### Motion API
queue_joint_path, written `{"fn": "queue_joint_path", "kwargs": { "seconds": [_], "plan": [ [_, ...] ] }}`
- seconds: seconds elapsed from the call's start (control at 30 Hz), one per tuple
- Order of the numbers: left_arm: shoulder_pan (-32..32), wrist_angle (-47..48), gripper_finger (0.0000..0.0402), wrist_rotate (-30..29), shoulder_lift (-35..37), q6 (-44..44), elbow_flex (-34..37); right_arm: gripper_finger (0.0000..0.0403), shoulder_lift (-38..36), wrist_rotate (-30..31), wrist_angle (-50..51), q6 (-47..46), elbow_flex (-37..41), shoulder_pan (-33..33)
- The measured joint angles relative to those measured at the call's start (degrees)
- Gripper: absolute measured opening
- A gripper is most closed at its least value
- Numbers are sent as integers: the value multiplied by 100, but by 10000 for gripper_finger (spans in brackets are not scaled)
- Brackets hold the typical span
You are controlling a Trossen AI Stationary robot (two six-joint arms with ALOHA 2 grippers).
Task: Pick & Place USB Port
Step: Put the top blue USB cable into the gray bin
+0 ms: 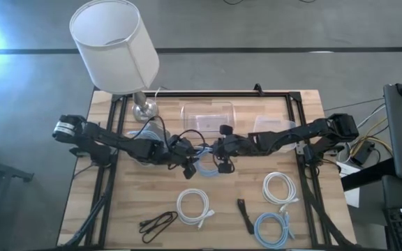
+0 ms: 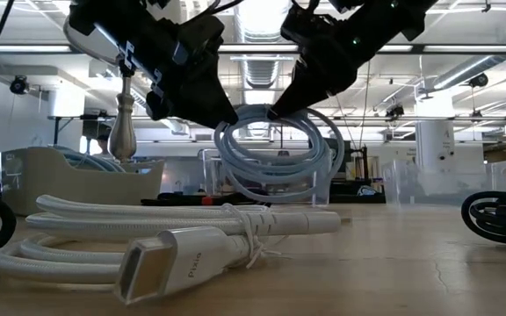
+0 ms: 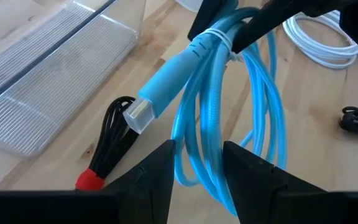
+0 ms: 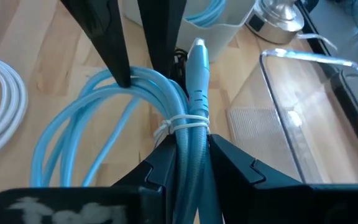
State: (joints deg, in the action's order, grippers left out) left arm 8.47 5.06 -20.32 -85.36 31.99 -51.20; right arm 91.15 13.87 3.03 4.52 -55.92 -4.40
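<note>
**Blue USB cable held aloft by the right tool at mid-surface**

The light-blue coiled USB cable is held clear of the wooden surface, as the low view shows; it hangs between the two tools, which meet near the middle of the surface. The right tool is clamped on the bundle just beneath the white tie, where the strands are gathered and the grip is judged most secure; the connector end projects beyond its fingertips. The left tool is part open around strands of the loop on the side away from the tie, its fingers not yet pinching the coil; the plug lies just ahead of it. The left tool's approach is judged to be for a hand-over, or a steadying of the floppy loop, though which cannot be told.

A clear plastic tray lies just beyond both tools, and is judged the likely destination; a cream bin already holding blue cable stands beside the left tool, near the lamp. Nearer than the tools, well apart from them, two white coiled cables, a further blue coil and black leads rest on the surface.

Risk noted: opposing pulls may slip the tie.
</note>
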Motion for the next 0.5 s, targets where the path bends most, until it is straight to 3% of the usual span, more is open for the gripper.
{"fn": "queue_joint_path", "kwargs": {
  "seconds": [0.27, 0.5],
  "plan": [
    [-2, -38, 128, -28, -7, -314, 2, 78, 0, -17, -151, 60, 0, -9],
    [-17, -166, 27, -36, -7, -426, -15, 86, -3, -94, -314, 2, -31, -15]
  ]
}}
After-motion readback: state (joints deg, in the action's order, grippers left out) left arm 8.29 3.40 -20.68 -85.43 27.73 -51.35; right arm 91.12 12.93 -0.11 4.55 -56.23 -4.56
